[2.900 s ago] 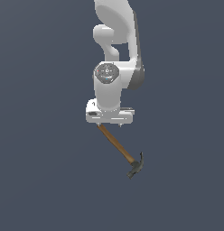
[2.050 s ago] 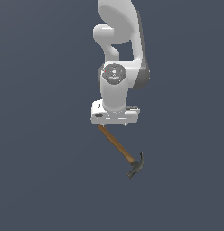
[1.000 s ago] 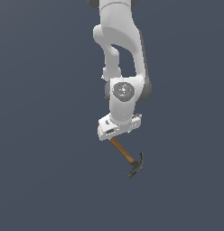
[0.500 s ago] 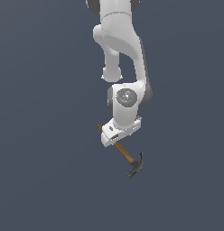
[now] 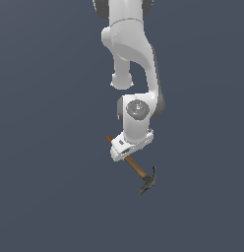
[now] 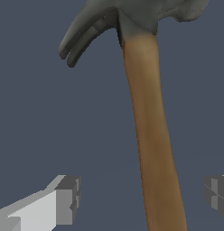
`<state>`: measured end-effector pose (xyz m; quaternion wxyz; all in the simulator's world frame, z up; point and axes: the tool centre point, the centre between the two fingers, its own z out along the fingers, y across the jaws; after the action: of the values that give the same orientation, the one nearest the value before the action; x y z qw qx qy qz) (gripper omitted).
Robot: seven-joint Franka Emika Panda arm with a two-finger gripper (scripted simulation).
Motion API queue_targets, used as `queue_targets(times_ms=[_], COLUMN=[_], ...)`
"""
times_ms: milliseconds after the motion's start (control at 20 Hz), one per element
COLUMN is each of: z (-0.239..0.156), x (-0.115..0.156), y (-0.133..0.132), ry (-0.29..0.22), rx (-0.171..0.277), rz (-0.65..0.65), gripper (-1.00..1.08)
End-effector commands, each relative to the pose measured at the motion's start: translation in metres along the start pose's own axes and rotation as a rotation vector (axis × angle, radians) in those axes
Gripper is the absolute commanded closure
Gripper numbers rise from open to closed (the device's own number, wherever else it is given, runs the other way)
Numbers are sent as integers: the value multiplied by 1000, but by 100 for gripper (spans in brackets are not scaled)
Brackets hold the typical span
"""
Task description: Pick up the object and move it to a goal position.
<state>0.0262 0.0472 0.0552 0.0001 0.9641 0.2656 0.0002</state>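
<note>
The hammer [image 5: 137,170] lies on the flat dark grey floor, its brown wooden handle running diagonally and its dark grey claw head [image 5: 149,181] towards the exterior view's right. My gripper [image 5: 125,154] is low over the handle's free end and covers part of it. In the wrist view the handle [image 6: 152,135] runs between my two fingertips [image 6: 65,198], which stand well apart on either side without touching it. The claw head [image 6: 132,18] shows at the far end. The gripper is open and holds nothing.
The white arm [image 5: 131,54] rises above the gripper. Plain dark grey floor [image 5: 50,187] surrounds the hammer, with no other object in view.
The arm has lowered, and the wrist has turned and tilted, bringing the gripper down over the handle. The hammer has not moved.
</note>
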Motion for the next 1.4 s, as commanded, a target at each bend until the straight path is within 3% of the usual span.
queue_targets(times_ms=[0,450,500,1350], z=[12,39,39,27], x=[-1,0,0,-7], y=[-1,0,0,6], ry=[-1,0,0,2], rx=[1,0,0,-3], rz=[-2,-4,-4,0], gripper=[-92,-92,108,108])
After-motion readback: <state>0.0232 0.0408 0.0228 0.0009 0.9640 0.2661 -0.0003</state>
